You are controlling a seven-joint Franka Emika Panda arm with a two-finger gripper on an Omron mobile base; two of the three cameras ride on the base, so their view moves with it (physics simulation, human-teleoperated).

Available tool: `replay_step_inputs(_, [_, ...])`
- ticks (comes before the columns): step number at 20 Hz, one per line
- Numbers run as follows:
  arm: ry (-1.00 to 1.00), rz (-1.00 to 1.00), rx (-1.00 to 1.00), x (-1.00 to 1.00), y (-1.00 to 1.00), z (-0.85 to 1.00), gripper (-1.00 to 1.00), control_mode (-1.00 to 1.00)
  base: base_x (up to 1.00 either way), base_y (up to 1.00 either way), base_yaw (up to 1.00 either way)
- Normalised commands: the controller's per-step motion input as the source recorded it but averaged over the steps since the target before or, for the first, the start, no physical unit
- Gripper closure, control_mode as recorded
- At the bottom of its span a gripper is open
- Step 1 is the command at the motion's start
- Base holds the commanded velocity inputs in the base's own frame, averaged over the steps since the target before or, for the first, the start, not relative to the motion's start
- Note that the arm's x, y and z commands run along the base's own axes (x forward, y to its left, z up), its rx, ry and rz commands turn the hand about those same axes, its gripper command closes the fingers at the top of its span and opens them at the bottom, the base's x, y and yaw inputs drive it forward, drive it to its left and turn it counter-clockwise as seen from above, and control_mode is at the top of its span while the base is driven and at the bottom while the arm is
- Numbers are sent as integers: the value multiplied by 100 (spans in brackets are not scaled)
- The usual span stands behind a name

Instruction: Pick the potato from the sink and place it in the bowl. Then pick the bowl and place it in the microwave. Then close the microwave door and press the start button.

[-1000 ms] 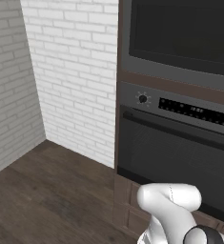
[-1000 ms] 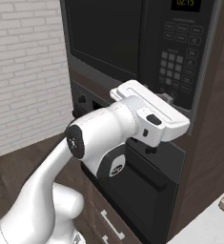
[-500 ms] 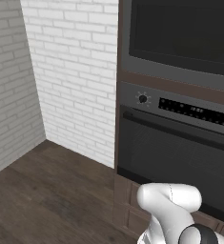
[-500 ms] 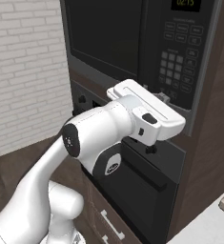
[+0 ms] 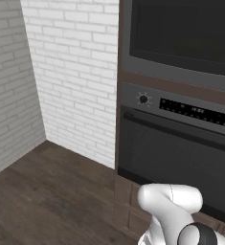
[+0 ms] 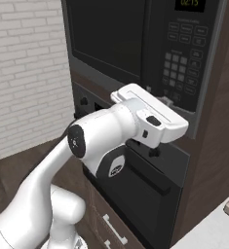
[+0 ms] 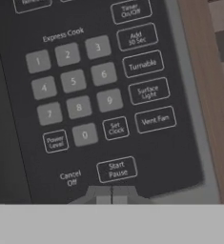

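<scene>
The microwave sits in the dark cabinet wall, and its door with the black glass window is closed. The keypad is to the right of the door. My hand is raised in front of the keypad's lower edge. In the hand view, my gripper is shut with nothing in it, its tips just below the Start/Pause button. The potato, the bowl and the sink are out of view.
The oven with a knob and display is directly under the microwave. A white brick wall runs to the left over a dark wood floor. A pale counter corner shows at the lower right.
My hand has shifted slightly to the left in the right base view while staying at the keypad. The gripper has stayed shut.
</scene>
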Motion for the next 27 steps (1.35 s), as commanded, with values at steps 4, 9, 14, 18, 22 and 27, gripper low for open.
replay_step_inputs(4, [0, 0, 1, 20, -8, 0, 100, -100, 0, 0, 0])
replay_step_inputs(9, [-3, 0, 7, 0, -28, 3, 100, -100, 0, 0, 0])
replay_step_inputs(14, [-2, 0, 1, 0, -5, 0, 100, -100, 0, 0, 0])
replay_step_inputs(18, [0, 0, 2, 4, -7, 10, 100, -100, 0, 0, 0])
replay_step_inputs(22, [-2, 0, 5, 0, -14, 21, 100, -100, 0, 0, 0])
replay_step_inputs(27, [-1, 0, 1, 15, -1, 19, 100, -100, 0, 0, 0])
